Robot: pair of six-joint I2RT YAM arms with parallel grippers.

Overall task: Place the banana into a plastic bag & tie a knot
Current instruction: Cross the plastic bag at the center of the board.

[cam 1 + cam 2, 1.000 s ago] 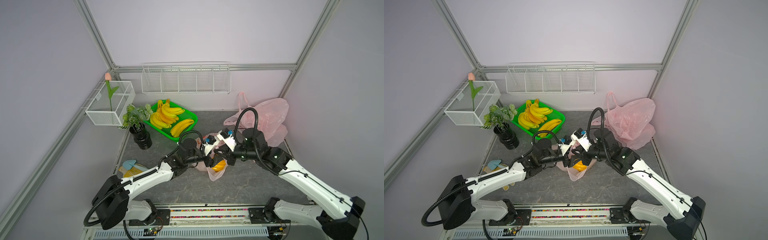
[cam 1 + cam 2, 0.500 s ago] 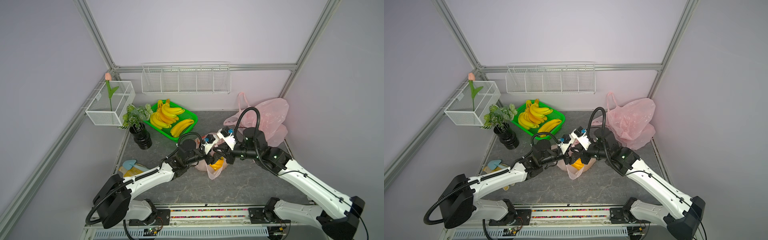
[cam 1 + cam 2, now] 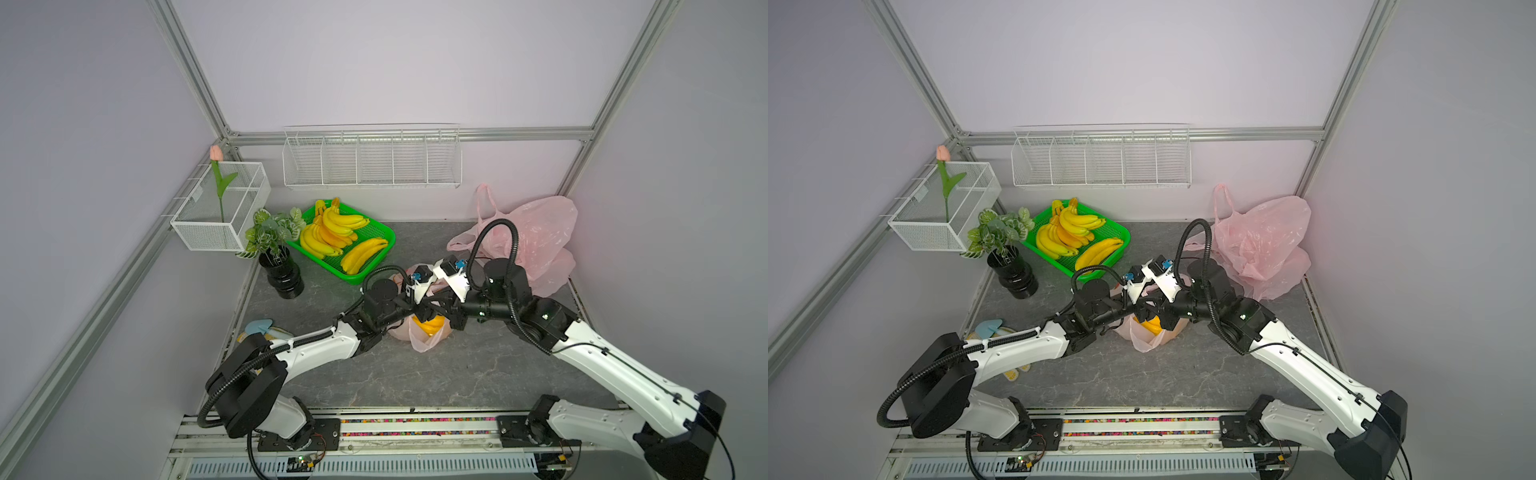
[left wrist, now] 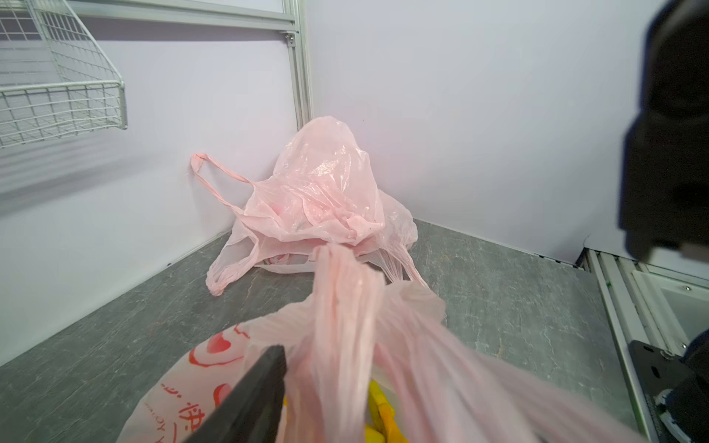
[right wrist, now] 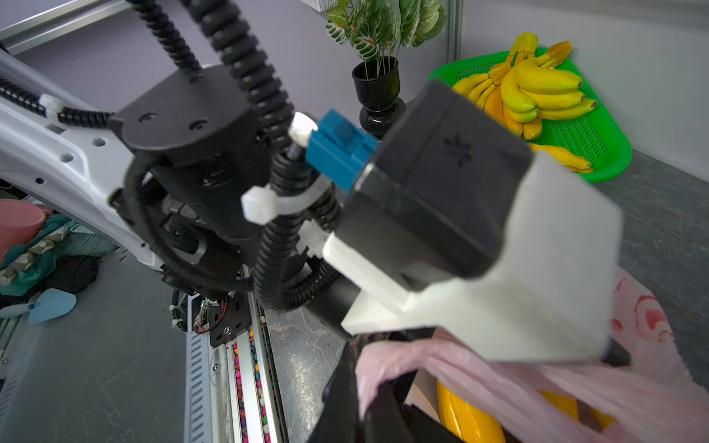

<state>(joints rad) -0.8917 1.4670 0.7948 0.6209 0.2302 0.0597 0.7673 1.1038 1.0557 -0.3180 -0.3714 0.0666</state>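
Observation:
A pink plastic bag [image 3: 424, 343] [image 3: 1142, 338] with red print sits mid-table, and a yellow banana [image 3: 430, 324] [image 3: 1152, 324] shows inside it. Both grippers meet just above its mouth. My right gripper [image 5: 368, 402] [image 3: 434, 311] is shut on a twisted pink handle strip of the bag [image 5: 644, 318], with the banana [image 5: 464, 418] right below. My left gripper [image 4: 345, 402] [image 3: 417, 309] stands open. One black finger [image 4: 261, 391] shows beside a bunched handle strip; plastic hides the other finger. The banana [image 4: 378, 406] peeks out under that strip.
A green tray [image 3: 370, 230] of banana bunches stands at the back left, with a black-potted plant [image 3: 278, 257] beside it. A pile of pink bags [image 3: 536, 237] fills the back right corner. White wire baskets [image 3: 372, 160] hang on the back and left walls.
My left gripper has pushed in toward the right gripper, and the two now meet over the bag's mouth. The bag has shifted slightly with the pulled handles.

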